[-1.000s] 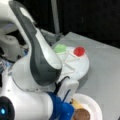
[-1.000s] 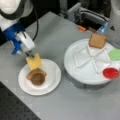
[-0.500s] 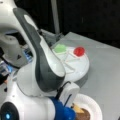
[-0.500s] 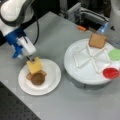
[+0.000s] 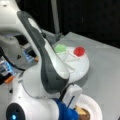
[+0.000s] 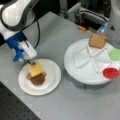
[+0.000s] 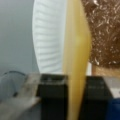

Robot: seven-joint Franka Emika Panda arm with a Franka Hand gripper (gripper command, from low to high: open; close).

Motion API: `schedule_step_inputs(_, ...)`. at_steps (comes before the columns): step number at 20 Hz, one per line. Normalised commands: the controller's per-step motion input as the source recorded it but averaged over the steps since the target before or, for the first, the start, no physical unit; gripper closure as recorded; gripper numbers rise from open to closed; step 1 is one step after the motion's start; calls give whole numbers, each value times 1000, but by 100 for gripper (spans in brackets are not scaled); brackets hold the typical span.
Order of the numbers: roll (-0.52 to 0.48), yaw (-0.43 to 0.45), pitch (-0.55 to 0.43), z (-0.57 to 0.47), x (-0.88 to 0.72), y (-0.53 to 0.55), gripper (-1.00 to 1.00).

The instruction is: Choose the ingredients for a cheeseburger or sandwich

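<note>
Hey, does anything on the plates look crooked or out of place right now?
Only the cheese square: it tilts over the patty on the paper plate, one edge pinched in the pincer, so it isn't lying flat. Toast, lettuce and tomato sit tidily in the divided tray.

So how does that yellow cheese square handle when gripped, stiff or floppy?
Probably stiff: the cheese square stays flat, pinched at one edge by the end effector over the patty. Likely light and thin, judging from its edge in the wrist view.
</note>
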Motion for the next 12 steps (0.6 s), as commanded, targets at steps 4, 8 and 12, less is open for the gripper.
schedule_step_inputs(4,99,197,-47,-144,293,-179,100)
schedule_step_inputs(8,138,205,-34,-161,327,-235,100)
schedule_step_inputs(12,157,189,-23,-98,332,-258,100)
